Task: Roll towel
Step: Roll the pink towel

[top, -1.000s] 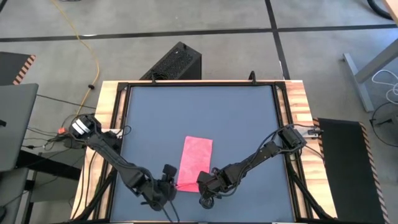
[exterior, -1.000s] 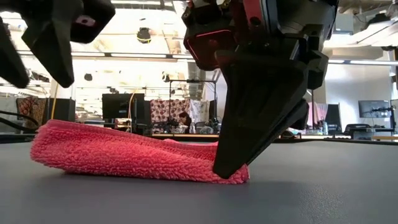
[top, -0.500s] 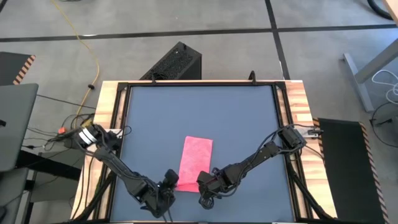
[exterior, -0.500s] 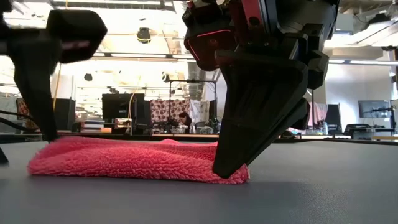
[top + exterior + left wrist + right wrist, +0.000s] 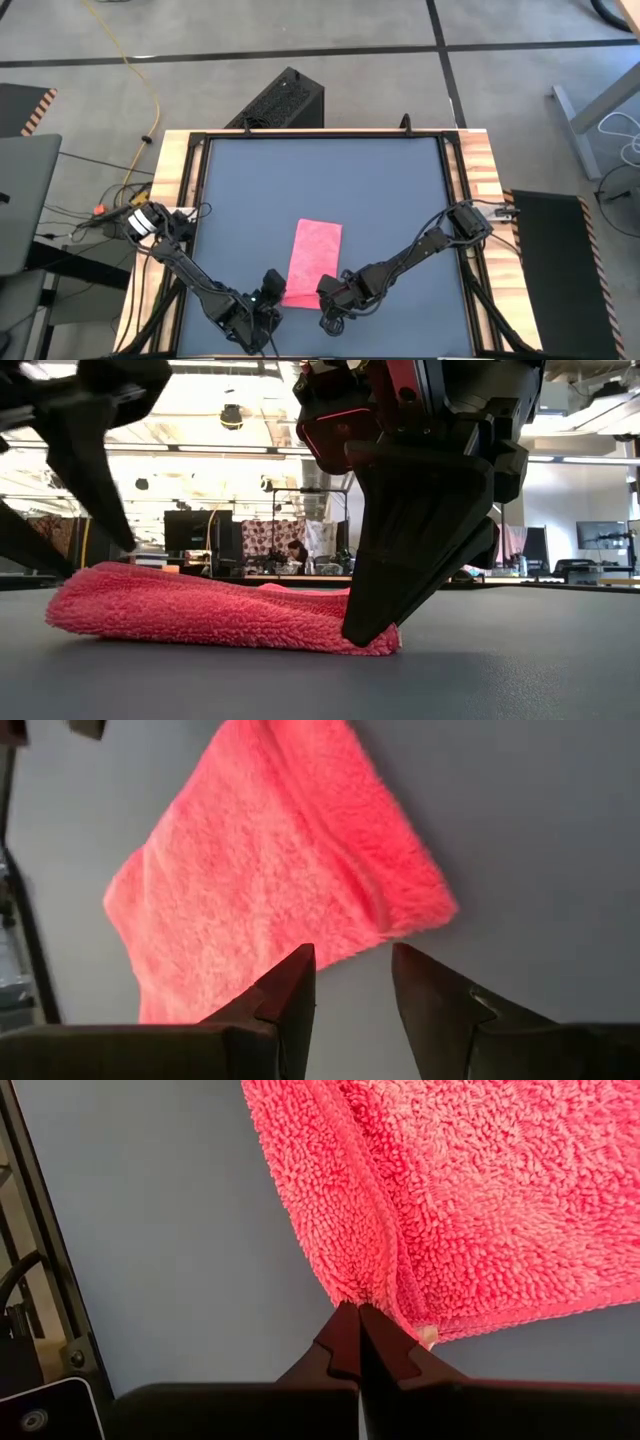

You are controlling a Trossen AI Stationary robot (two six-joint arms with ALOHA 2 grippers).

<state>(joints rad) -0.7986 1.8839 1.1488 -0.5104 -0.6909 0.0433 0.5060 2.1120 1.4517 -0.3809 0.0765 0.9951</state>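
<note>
The pink towel [image 5: 315, 258] lies folded flat on the dark grey mat [image 5: 380, 190], long side running near to far. My right gripper [image 5: 326, 296] is shut at the towel's near right corner; it also shows in the low view [image 5: 368, 632]. My left gripper [image 5: 270, 290] is open at the towel's near left corner. In the left wrist view [image 5: 352, 982] its two fingers stand on either side of the towel's near edge. In the low view [image 5: 95, 558] they hover just above the towel's left end [image 5: 80, 595]; I cannot tell whether they touch it. My right gripper pinches the towel's near right corner [image 5: 352, 1292] at its hemmed edge between its two shut fingertips. The fingers [image 5: 400, 560] come slanting down from above and from the right side. The corner stays down on the mat, and the rest of the towel lies flat.
The mat is ringed by a black frame [image 5: 200, 180] on a wooden table top [image 5: 480, 170]. Bare mat lies beyond the towel's far end and on both sides. Both arms reach in low near the table's near edge.
My left gripper has come down a little at the towel's near left corner and has turned about. The towel's left end dipped a little and has risen again. My right gripper and the towel's right corner have stayed put.
</note>
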